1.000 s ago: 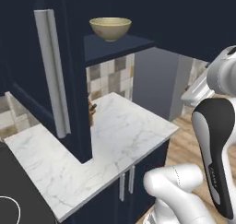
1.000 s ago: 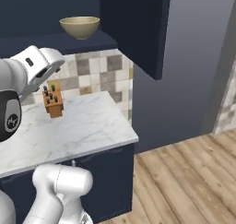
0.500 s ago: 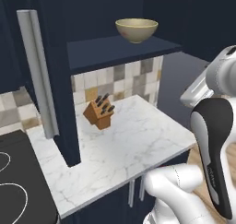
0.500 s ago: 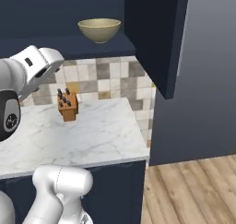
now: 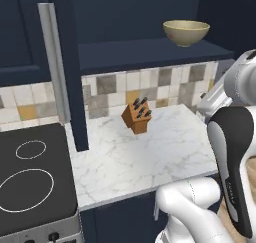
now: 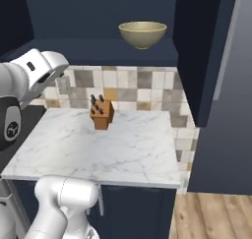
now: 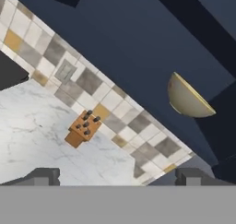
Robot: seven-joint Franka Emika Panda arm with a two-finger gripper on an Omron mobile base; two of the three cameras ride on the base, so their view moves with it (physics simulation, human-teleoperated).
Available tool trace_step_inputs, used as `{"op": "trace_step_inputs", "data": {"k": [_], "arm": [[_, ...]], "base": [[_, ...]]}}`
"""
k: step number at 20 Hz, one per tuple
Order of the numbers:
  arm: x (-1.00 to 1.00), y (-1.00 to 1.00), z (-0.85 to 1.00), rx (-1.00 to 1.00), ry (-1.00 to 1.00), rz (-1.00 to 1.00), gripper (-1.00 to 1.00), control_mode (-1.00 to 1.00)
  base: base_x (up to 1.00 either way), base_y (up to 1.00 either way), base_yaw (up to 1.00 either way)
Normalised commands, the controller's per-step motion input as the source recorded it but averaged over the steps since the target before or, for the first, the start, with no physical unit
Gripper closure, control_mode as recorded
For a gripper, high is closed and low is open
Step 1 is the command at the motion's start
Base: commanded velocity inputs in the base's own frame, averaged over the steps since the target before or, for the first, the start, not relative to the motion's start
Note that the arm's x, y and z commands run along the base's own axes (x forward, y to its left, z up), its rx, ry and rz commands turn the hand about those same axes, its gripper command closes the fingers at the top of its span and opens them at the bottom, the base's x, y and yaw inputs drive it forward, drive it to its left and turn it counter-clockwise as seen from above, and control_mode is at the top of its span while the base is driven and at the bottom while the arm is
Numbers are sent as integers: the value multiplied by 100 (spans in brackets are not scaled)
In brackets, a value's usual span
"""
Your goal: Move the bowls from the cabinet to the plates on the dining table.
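One beige-tan bowl (image 5: 186,32) (image 6: 142,34) stands upright on the shelf of the open navy cabinet (image 5: 150,52) (image 6: 98,48). One open door (image 5: 65,67) with a silver bar handle (image 5: 50,62) hangs at the left, and the other door (image 6: 202,56) stands at the right. The hand view is rolled, and there the bowl (image 7: 186,98) appears on its side, far ahead. My gripper (image 7: 119,176) is open, with nothing between its fingertips (image 7: 46,174), well short of the shelf and below it. The plates and the dining table are out of view.
Under the shelf lies a small marble counter (image 5: 150,152) (image 6: 113,144) with a wooden knife block (image 5: 136,117) (image 6: 101,114) (image 7: 83,128) against the tiled wall. A black cooktop (image 5: 30,182) adjoins it on the left. Wooden floor (image 6: 211,216) shows at the right.
The whole picture has shifted, so the base has driven and turned: the cabinet shelf and counter now face me more squarely. The gripper has stayed open.
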Motion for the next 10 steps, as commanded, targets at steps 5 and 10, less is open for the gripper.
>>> {"op": "trace_step_inputs", "data": {"k": [5,10], "arm": [[0,0,0,0,0,0,-100,100],[0,0,0,0,0,0,-100,100]], "base": [[29,0,39],[50,-3,27]]}}
